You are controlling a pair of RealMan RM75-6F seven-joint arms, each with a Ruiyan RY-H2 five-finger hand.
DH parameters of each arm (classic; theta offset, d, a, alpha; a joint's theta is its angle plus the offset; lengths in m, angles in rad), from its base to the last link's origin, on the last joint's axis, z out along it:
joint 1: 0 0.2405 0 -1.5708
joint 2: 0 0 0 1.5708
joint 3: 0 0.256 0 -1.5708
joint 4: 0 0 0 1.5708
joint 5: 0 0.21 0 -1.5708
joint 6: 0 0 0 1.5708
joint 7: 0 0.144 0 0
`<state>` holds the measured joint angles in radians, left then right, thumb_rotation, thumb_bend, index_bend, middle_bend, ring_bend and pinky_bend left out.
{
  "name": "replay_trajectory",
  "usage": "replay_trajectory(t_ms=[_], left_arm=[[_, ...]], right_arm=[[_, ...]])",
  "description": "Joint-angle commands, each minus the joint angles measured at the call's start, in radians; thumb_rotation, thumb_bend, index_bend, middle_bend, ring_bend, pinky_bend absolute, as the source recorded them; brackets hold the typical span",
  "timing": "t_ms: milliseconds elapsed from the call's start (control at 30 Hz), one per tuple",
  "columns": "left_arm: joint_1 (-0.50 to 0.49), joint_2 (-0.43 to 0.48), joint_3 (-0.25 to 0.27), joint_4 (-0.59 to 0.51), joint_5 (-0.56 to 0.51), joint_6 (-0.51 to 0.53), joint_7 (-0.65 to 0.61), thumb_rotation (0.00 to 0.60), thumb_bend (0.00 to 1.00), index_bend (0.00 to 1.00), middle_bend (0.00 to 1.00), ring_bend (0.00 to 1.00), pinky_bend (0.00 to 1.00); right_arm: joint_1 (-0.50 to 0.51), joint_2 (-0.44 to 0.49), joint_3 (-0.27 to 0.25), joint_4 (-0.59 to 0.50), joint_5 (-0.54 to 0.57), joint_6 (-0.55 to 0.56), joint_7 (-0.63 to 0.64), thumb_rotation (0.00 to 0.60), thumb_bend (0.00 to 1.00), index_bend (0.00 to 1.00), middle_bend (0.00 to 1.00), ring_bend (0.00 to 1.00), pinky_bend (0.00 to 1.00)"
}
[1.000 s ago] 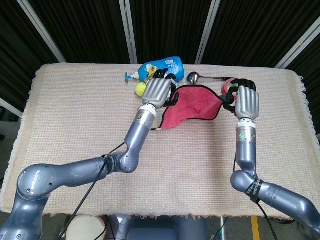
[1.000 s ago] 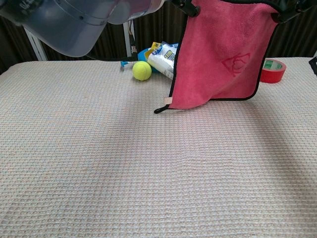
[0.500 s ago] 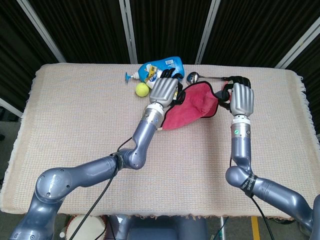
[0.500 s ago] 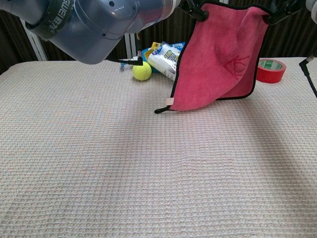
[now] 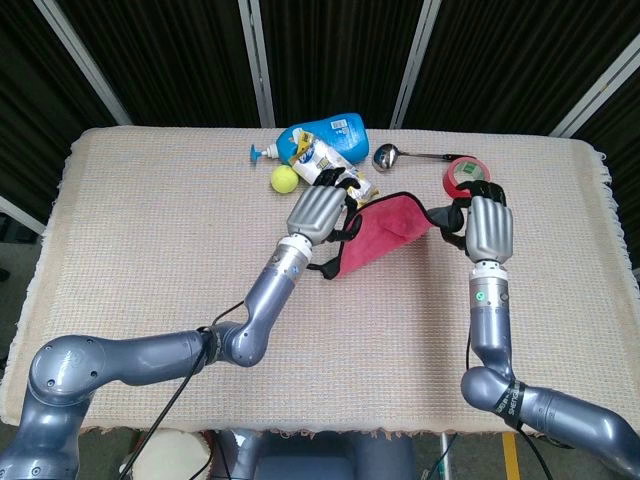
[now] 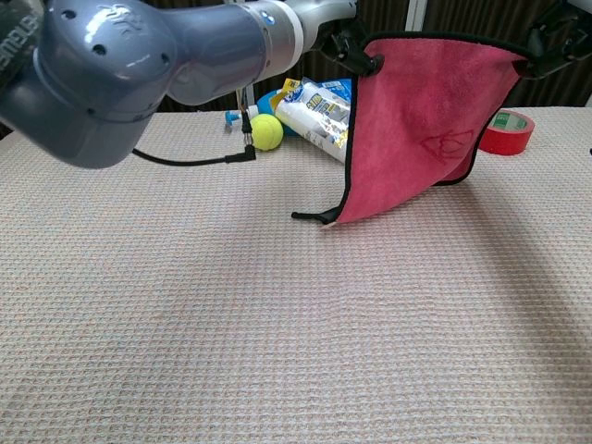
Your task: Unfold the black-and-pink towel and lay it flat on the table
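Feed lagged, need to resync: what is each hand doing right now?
Left hand: gripping the towel's top left corner, lifted.
Right hand: gripping the towel's top right corner, lifted.

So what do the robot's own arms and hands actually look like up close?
Both arms are smooth, rounded, blue-grey metallic tubes with bulbous joints. The left hand and right hand have pale silver backs and black fingers. Each wrist wears a light ring with a small dot, green on the right and blue-and-white on the left. Black cables trail along the arms, and the right elbow bears white lettering.
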<state>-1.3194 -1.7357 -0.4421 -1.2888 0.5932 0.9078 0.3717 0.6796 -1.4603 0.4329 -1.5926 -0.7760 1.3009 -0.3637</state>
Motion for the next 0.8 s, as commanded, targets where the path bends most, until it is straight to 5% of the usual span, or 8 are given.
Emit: replay_trajectory(t_ms=[33,800], left_arm=[[0.052,0.030,0.035,-0.093,0.031,0.042,-0.007,0.600,0.53,0.74,0.20,0.00,0.04],[0.164,0.060,0.112,-0.374,0.115,0.169,0.026,0.600,0.53,0.74,0.20,0.00,0.04]], right_arm=[[-0.043,0.020,-0.037,-0.057,-0.032,0.036,0.005,0.600,0.65,0.78,0.30,0.18,0.12],[-0.199,0.054,-0.192,-0.245,-0.172,0.140,0.012,0.600,0.65,0.78,0.30,0.18,0.12]])
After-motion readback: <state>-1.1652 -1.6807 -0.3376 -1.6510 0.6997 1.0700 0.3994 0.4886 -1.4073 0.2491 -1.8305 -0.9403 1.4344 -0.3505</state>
